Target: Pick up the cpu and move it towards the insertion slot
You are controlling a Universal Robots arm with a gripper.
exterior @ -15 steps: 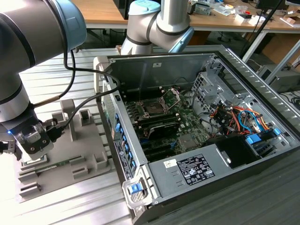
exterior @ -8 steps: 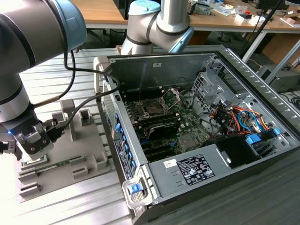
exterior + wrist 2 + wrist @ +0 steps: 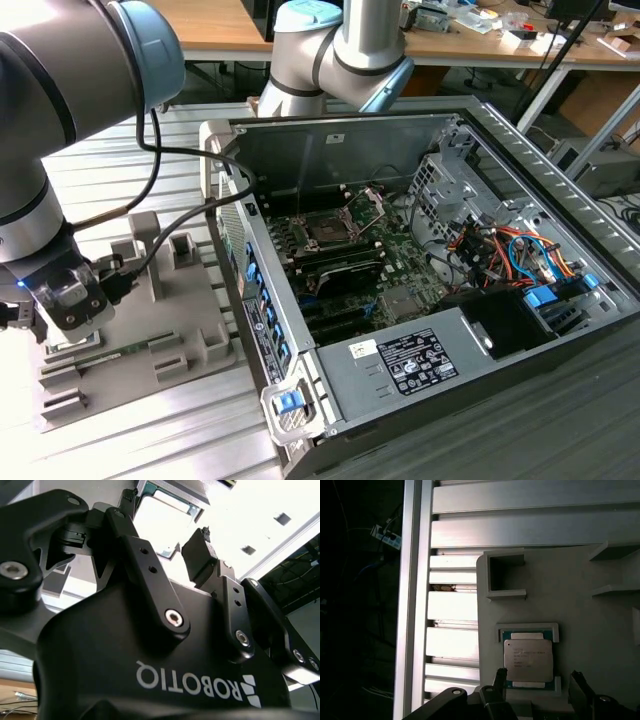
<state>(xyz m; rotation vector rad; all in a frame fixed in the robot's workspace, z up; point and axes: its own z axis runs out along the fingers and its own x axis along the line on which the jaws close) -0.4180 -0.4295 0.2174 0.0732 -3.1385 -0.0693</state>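
Note:
The cpu, a silvery square chip with a green rim, lies flat in a shallow pocket of the grey fixture plate. My gripper hangs just above one edge of it, open, with one finger on each side and nothing between them. In the second wrist view the black fingers stand apart, with the cpu beyond their tips. In the exterior view my gripper is over the plate's left end. The insertion slot sits on the motherboard inside the open computer case, its silver bracket raised.
The computer case lies open at the exterior view's right, its tall side wall between the plate and the motherboard. Black memory slots and a bundle of cables are inside. Everything rests on a slatted aluminium table. The arm's cable hangs above the plate.

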